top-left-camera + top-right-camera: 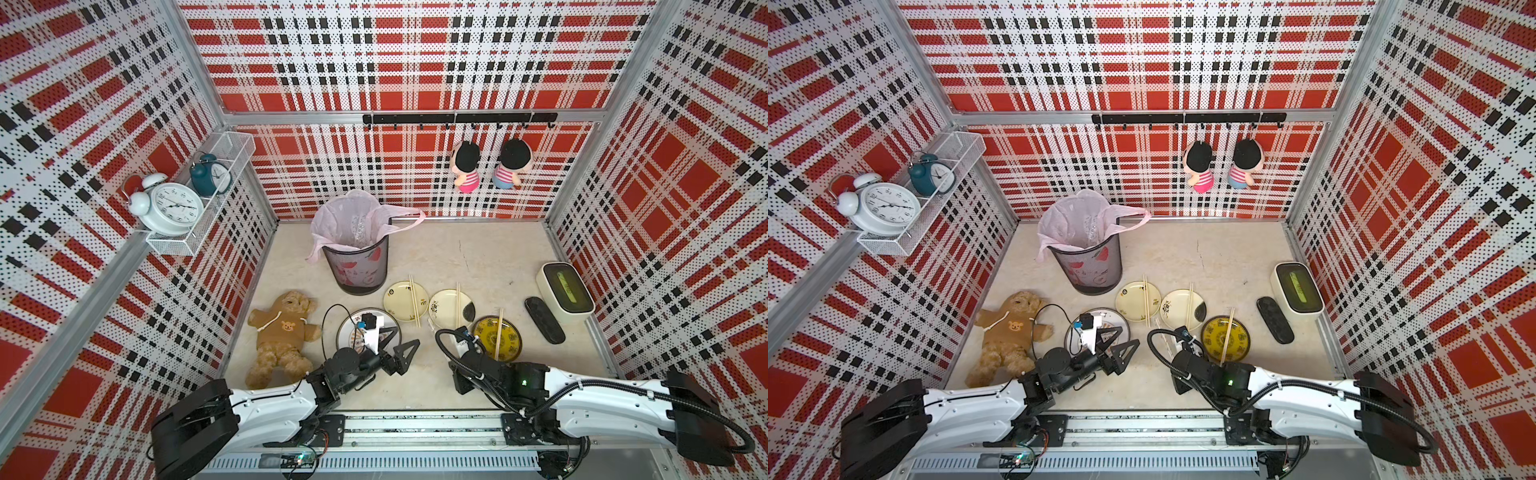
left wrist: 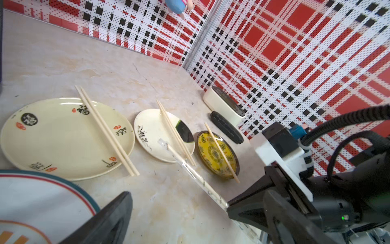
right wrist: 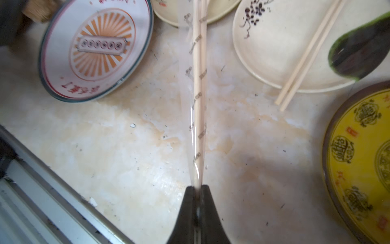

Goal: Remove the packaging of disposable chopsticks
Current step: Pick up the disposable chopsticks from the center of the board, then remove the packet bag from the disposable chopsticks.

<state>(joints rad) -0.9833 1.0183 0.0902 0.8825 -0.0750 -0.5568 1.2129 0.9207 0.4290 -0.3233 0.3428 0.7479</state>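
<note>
The mesh bin [image 1: 357, 270] holds crumpled clear plastic [image 1: 358, 227]; three plates [image 1: 395, 293] each carry bare sticks [image 1: 413, 299]. The left pincer [image 1: 406, 336] gapes empty. The right pincer [image 3: 197, 187] pinches the packaging [image 3: 188, 63] by its end above the tabletop [image 3: 126, 147], disposable chopsticks [image 3: 197, 84] inside, its small print unreadable.

We see a pale, marbled tabletop [image 1: 457, 257], stained tan in patches and speckled with dark flecks; at its back stands a black mesh bin [image 1: 357, 270]; a brown teddy bear [image 1: 282, 336] lies on its back near the left edge; four plates rest toward the front: a white one with a teal rim [image 3: 63, 63], two cream ones [image 1: 397, 301] [image 1: 444, 309], a yellow one [image 1: 484, 336]; at the right sit a white box [image 1: 563, 291] and, just beside it, a black oblong [image 1: 544, 320].
</note>
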